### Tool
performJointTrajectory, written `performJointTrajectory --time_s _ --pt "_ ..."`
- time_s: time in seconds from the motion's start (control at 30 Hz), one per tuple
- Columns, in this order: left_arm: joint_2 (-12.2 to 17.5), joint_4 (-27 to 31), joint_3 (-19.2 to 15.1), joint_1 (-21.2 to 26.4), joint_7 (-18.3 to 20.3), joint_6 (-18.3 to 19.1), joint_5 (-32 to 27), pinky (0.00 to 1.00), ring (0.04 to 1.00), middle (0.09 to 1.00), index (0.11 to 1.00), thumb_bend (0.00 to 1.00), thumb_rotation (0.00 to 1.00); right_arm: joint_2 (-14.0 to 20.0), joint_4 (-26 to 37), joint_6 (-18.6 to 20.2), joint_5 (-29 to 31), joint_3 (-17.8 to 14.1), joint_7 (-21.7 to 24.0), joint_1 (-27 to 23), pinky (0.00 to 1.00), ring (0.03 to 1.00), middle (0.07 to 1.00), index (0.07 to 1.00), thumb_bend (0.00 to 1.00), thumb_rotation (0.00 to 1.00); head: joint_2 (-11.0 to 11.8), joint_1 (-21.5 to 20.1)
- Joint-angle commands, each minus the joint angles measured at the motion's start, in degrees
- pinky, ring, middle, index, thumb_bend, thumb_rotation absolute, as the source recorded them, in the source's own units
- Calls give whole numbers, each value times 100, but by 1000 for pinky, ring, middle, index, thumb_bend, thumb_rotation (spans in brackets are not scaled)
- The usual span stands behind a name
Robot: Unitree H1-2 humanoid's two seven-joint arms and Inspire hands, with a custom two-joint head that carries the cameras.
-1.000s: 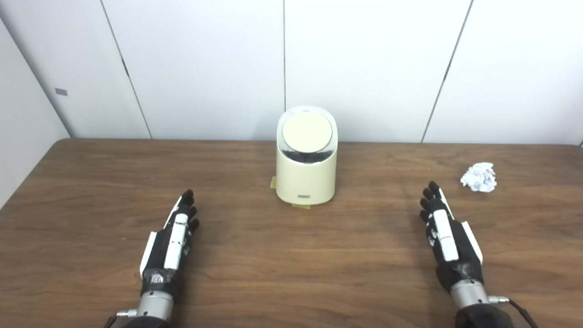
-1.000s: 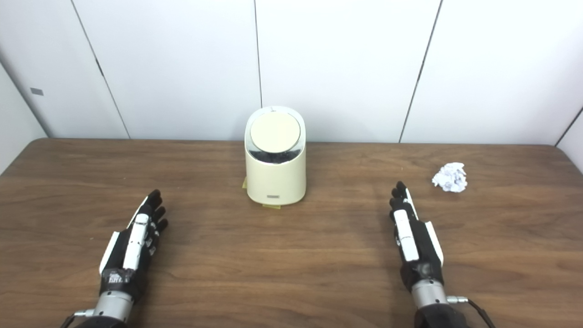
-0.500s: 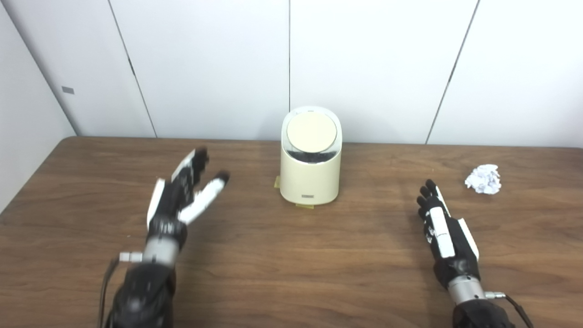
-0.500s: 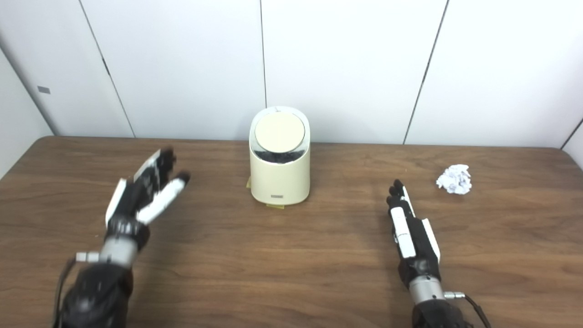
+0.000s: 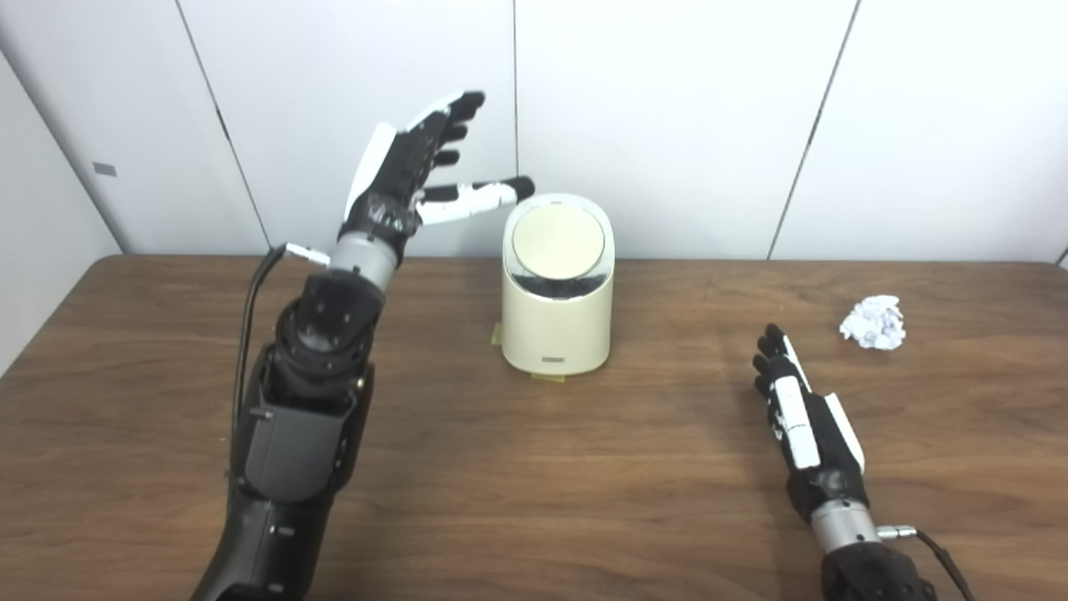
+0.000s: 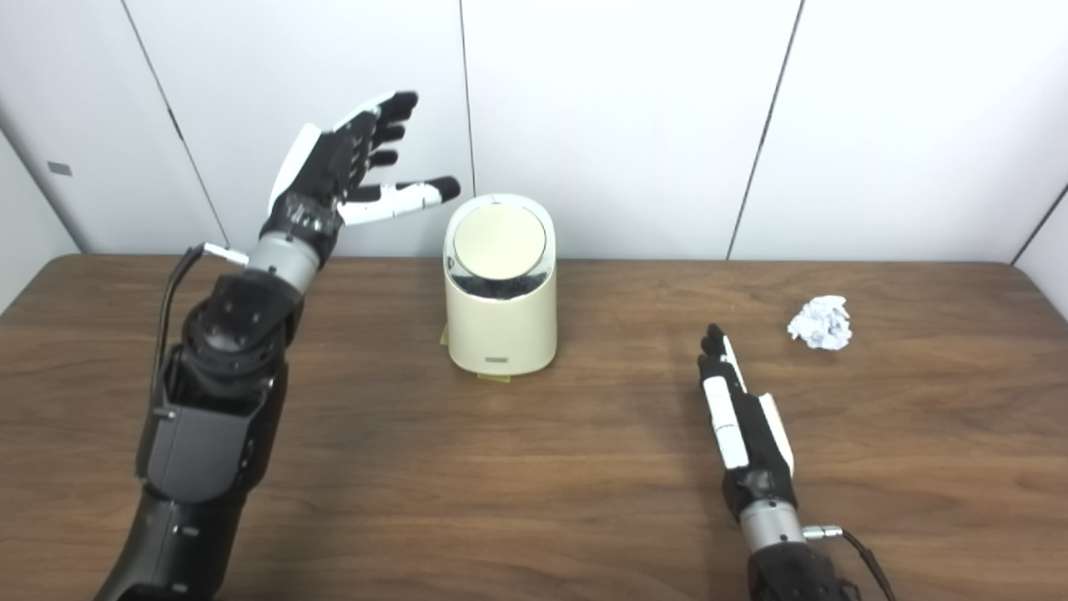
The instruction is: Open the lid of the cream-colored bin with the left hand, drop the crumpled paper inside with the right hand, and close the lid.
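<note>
The cream-colored bin (image 5: 557,321) stands at the back middle of the wooden table, its round lid (image 5: 558,243) closed and tilted toward me. My left hand (image 5: 417,171) is raised high, open with fingers spread, just left of and above the bin's top; its thumb tip reaches toward the lid's upper left rim without touching it. The crumpled white paper (image 5: 873,322) lies on the table at the far right. My right hand (image 5: 797,413) hovers on edge low above the table, fingers straight, empty, below and left of the paper.
White wall panels stand right behind the bin. Small yellow tape pieces (image 5: 549,378) mark the bin's base on the table (image 5: 534,467). The left forearm (image 5: 309,401) rises steeply over the table's left half.
My left arm has lifted from low over the table up and right to beside the bin's top, hand spread open. The right hand has stayed on edge low above the table. The camera shifted slightly.
</note>
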State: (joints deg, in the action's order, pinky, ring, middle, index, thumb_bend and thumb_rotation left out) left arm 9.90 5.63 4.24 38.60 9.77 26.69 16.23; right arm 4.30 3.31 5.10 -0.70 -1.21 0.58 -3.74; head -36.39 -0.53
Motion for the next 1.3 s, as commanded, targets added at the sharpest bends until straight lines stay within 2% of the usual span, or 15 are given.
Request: performJointTrajectory --time_s 0.0,0.1,0.17,0.43,0.57,0.73,0.97,1.27 --pt "120 -109 111 466 248 21 426 868 917 926 918 896 163 -26 106 -89 55 -24 4 -192 997 984 993 1000 555 984 0 17" --pt "161 -537 402 779 527 22 900 861 928 934 925 895 127 -93 82 -147 105 -57 -37 -194 987 985 994 1000 545 949 7 29" --pt "233 -827 654 951 556 14 1113 841 933 943 933 901 126 -111 77 -173 94 -55 -47 -196 985 985 994 1000 548 948 7 28" --pt "435 -1720 1281 1355 239 -457 1781 777 905 919 899 934 42 -119 65 -231 21 -72 -96 -178 983 984 990 1000 559 966 -14 42" --pt "523 -2028 1566 1489 104 -691 2084 777 906 920 898 947 5 -138 38 -272 27 -81 -108 -185 988 982 983 1000 587 961 -22 60" --pt "642 -2366 1960 1608 -217 -1273 2578 812 894 908 888 936 0 -154 46 -273 22 -70 -115 -188 988 981 986 1000 550 969 -35 71" --pt "692 -2542 2172 1683 -321 -1621 3036 789 886 908 894 926 0 -166 -63 -387 -135 -19 -173 -250 976 979 985 1000 575 977 -41 55" --pt "659 -2537 2353 1661 -215 -1749 3369 885 921 921 905 952 24 -200 -117 -422 -197 -2 -256 -330 995 983 982 1000 608 959 -37 42"
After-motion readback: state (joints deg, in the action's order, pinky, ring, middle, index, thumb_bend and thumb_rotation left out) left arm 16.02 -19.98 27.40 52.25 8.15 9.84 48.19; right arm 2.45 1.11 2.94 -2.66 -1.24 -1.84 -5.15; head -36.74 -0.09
